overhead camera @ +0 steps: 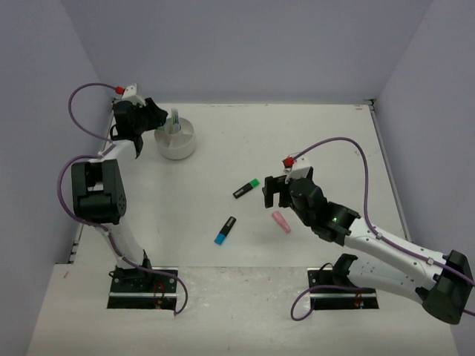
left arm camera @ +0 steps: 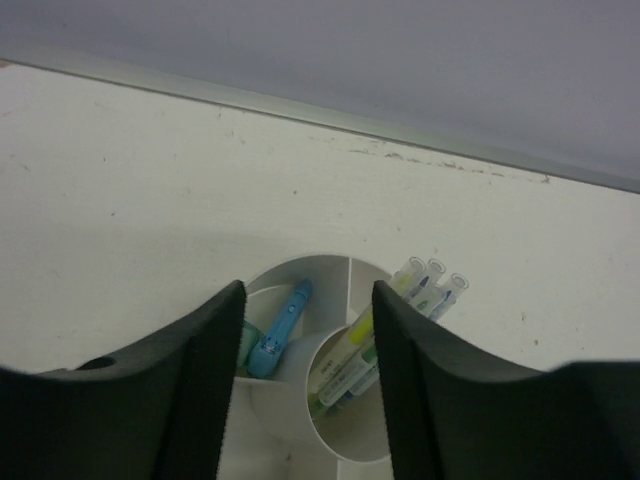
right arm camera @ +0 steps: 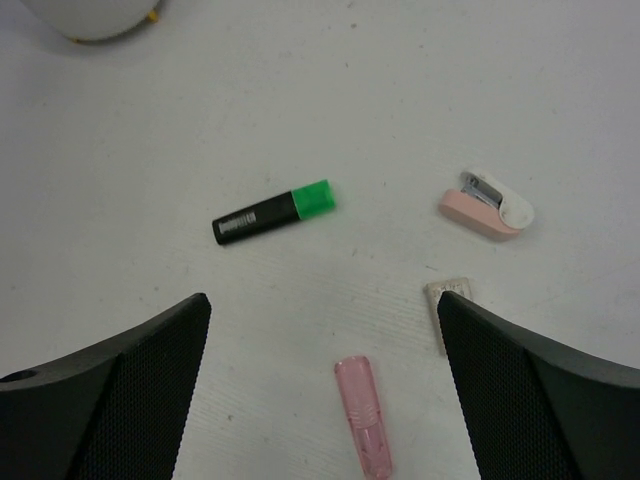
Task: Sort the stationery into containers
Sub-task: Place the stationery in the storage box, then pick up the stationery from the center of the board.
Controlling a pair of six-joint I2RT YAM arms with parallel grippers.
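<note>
The white round tub (overhead camera: 178, 144) stands at the back left. In the left wrist view its compartments (left arm camera: 330, 275) hold a blue pen (left arm camera: 281, 328) and several clear-capped highlighters (left arm camera: 352, 362). My left gripper (overhead camera: 154, 116) hangs open and empty just above the tub (left arm camera: 308, 300). On the table lie a green highlighter (overhead camera: 246, 188), a blue highlighter (overhead camera: 225, 230) and a pink highlighter (overhead camera: 281, 222). My right gripper (overhead camera: 272, 194) is open and empty above the table (right arm camera: 322, 310). The pink highlighter (right arm camera: 363, 415) lies between its fingers and the green highlighter (right arm camera: 273, 213) lies ahead of them.
A small pink and white stapler-like item (right arm camera: 487, 205) and a tan eraser (right arm camera: 446, 300) lie by the right finger, hidden under the arm in the top view. The tub's base (right arm camera: 95, 15) shows at the upper left. Walls bound the table at the back and sides.
</note>
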